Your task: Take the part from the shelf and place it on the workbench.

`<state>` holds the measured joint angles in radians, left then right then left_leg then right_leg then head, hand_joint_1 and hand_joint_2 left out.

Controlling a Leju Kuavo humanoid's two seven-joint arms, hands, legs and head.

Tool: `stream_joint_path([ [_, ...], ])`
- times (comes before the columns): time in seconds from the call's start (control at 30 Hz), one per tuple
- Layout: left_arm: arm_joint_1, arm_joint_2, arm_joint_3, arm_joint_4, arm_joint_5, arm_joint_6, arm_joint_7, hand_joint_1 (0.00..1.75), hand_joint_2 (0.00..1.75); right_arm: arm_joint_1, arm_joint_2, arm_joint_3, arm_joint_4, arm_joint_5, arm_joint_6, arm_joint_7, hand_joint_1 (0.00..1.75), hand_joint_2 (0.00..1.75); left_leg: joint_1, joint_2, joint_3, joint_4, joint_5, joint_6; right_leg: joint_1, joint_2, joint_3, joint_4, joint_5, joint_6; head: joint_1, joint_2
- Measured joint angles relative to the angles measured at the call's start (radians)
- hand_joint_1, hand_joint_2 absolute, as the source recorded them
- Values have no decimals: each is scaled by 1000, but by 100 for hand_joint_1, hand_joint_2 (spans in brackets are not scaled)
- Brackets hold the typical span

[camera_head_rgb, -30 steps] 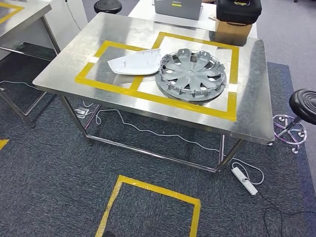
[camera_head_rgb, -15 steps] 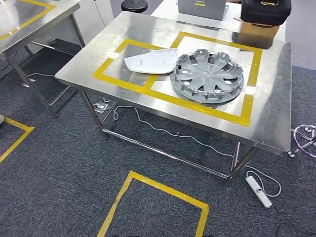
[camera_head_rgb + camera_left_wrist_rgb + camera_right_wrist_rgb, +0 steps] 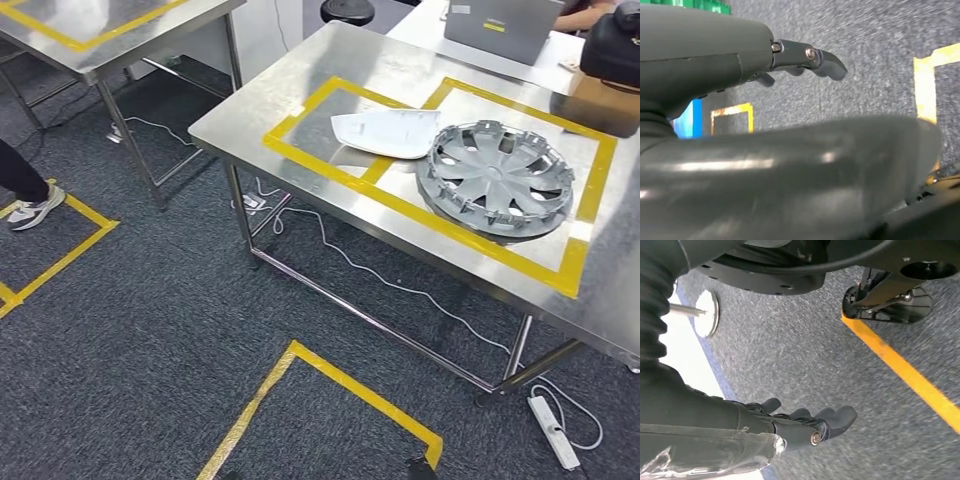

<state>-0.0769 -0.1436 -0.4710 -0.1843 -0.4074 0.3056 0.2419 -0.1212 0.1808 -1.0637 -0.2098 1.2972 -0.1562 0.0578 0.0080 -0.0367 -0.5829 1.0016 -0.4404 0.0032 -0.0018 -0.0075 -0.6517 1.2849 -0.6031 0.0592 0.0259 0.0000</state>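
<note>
Two steel tables (image 3: 249, 110) on grey carpet (image 3: 151, 330), left hand (image 3: 806, 57) and right hand (image 3: 806, 422) empty, fingers apart

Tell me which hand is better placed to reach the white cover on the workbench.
Right, probably. Both the right hand and left hand hang empty over the carpet, but the workbench with the white cover lies toward the robot's right, nearer that arm.
</note>
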Motion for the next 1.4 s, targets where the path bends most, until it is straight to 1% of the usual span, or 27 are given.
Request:
stream_joint_path([
  [0.03, 0, 0, 0, 0, 0, 0, 0, 0, 0, 0, 0, 0, 0, 0, -1, 1, 0, 175, 1, -15, 1, 0, 1, -1, -1, 6, 19, -41, 31, -2, 0, 0],
  [0.1, 0, -1, 0, 0, 0, 2, 0, 0, 0, 6, 0, -2, 0, 3, -9, 8, 0, 175, 1, -43, 1, 1, 3, -6, -7, 48, 78, -170, 94, -5, 0, 0],
  [0.17, -2, -1, 1, 0, 0, 7, 0, 0, 0, 13, 0, -3, 0, 8, -24, 21, 0, 175, 1, -66, -8, 3, 9, -18, -11, 88, 113, -249, 111, -9, 1, 0],
  [0.2, -2, -1, 1, 0, 0, 11, 0, 0, 0, 17, 0, -4, 0, 11, -33, 29, 0, 175, 3, -76, -14, 2, 14, -25, -11, 93, 116, -258, 107, -13, 1, 0],
  [0.23, -1, -1, 2, 0, 1, 14, 0, 0, 0, 20, 0, -4, 0, 14, -42, 35, 0, 175, 6, -87, -18, -1, 19, -33, -9, 85, 116, -262, 108, -19, 1, 0],
  [0.27, 1, -1, 2, 0, 2, 17, 0, 0, 0, 22, 0, -4, 0, 17, -49, 42, 0, 175, 7, -85, -22, -2, 20, -39, -9, 75, 117, -264, 111, -26, 0, 0],
  [0.33, 1, -2, 3, 0, 5, 22, 0, 0, 0, 25, 1, -5, 0, 21, -59, 52, 0, 175, 4, -44, -42, 33, -4, -47, -9, 51, 119, -272, 118, -40, -5, 0],
  [0.4, -3, -2, 5, 0, 7, 26, 0, 0, 0, 28, 1, -5, 0, 22, -63, 59, 0, 175, 1, 8, -97, 144, -64, -53, -6, 21, 120, -275, 119, -49, -12, 0],
  [0.43, -3, -2, 6, 0, 7, 28, 0, 0, 0, 30, 2, -5, 0, 22, -64, 61, 0, 175, 1, 17, -128, 208, -91, -54, -4, 4, 120, -275, 119, -52, -13, 0],
  [0.47, -2, -2, 6, 0, 8, 30, 0, 0, 0, 31, 2, -5, 0, 22, -64, 62, 0, 175, 1, 21, -149, 251, -102, -55, -2, -12, 120, -275, 118, -53, -13, 0],
  [0.5, -1, -1, 7, 0, 10, 32, 0, 0, 0, 32, 2, -5, 0, 21, -64, 63, 0, 175, 1, 23, -153, 261, -96, -56, -2, -26, 120, -275, 117, -53, -13, 0],
  [0.57, 2, 0, 8, 0, 14, 36, 0, 0, 0, 32, 2, -5, 0, 20, -61, 64, 0, 175, 0, 41, -107, 183, -42, -52, -1, -51, 123, -275, 114, -51, -13, 0],
  [0.6, 1, 0, 9, 0, 16, 37, 0, 0, 0, 32, 2, -5, 0, 19, -59, 64, 0, 175, -2, 67, -70, 120, -14, -50, 1, -62, 125, -274, 111, -47, -13, 0],
  [0.67, -3, 1, 9, 0, 17, 37, 0, 0, 0, 33, 2, -5, 0, 18, -55, 64, 0, 175, -7, 106, -16, 24, 8, -40, 8, -82, 126, -270, 103, -38, -13, 0],
  [0.7, -4, 1, 10, 0, 18, 38, 0, 0, 0, 32, 2, -5, 0, 18, -54, 64, 0, 175, -9, 111, -7, 5, 6, -35, 11, -93, 127, -270, 99, -34, -13, 0],
  [0.77, -1, 1, 10, 0, 19, 40, 0, 0, 0, 29, 2, -5, 0, 19, -52, 67, 0, 175, -8, 89, -8, -1, 5, -23, 11, -109, 135, -270, 93, -26, -10, 0],
  [0.83, 3, 2, 11, 0, 21, 46, 0, 0, 0, 26, 2, -5, 0, 21, -50, 71, 0, 175, -4, 68, -8, -3, 8, -13, 7, -75, 127, -238, 67, -16, -6, 0],
  [0.9, 2, 1, 14, 0, 21, 53, -1, 0, 0, 27, 2, -5, 0, 24, -49, 74, 0, 175, -2, 46, -9, -4, 10, -5, 3, -18, 75, -126, 8, -8, 0, 0],
  [0.97, 1, 1, 15, 0, 22, 55, -2, 0, 0, 31, 2, -5, 0, 25, -49, 76, 0, 175, -1, 19, -11, -4, 11, -2, 2, 3, 12, -3, -34, -6, 2, 0],
  [1.0, 2, 1, 16, 0, 22, 56, -2, 0, 0, 33, 2, -5, 0, 25, -49, 77, 0, 175, -1, 5, -11, -4, 12, -2, 1, 5, -3, 17, -29, -5, 3, 0],
  [1.03, 3, 1, 17, 0, 23, 56, -2, 0, 0, 34, 2, -5, 0, 27, -48, 78, 0, 175, 0, -9, -10, -3, 13, -3, 0, 8, 1, -2, -6, -5, 3, 0],
  [1.07, 4, 1, 19, 0, 25, 57, -3, 0, 0, 35, 2, -5, 0, 28, -48, 79, 0, 175, 1, -23, -10, -3, 14, -5, -3, 15, 22, -56, 31, -4, 3, 0],
  [1.13, 2, 2, 26, 0, 28, 59, -5, 0, 0, 35, 2, -5, 0, 31, -47, 80, 0, 175, 2, -49, -12, -1, 16, -14, -14, 61, 77, -187, 91, -2, 3, 0],
  [1.2, 1, 2, 32, 0, 30, 61, -6, 0, 0, 35, 2, -5, 0, 33, -46, 80, 0, 175, 3, -71, -19, -2, 23, -28, -19, 93, 104, -249, 108, -8, 2, 0],
  [1.27, 4, 1, 34, 0, 31, 62, -6, 0, 0, 33, 2, -5, 0, 33, -46, 79, 0, 175, 7, -88, -24, -8, 31, -42, -14, 79, 106, -253, 111, -24, 2, 0],
  [1.33, 6, 1, 35, 0, 31, 63, -7, 0, 0, 34, 2, -5, 0, 33, -46, 79, 0, 175, 6, -60, -36, 10, 16, -49, -12, 56, 107, -258, 118, -40, -2, 0],
  [1.4, 3, 1, 35, 0, 31, 63, -7, 0, 0, 35, 2, -5, 0, 33, -46, 80, 0, 175, 2, -6, -81, 107, -43, -51, -8, 28, 106, -260, 121, -51, -8, 0],
])
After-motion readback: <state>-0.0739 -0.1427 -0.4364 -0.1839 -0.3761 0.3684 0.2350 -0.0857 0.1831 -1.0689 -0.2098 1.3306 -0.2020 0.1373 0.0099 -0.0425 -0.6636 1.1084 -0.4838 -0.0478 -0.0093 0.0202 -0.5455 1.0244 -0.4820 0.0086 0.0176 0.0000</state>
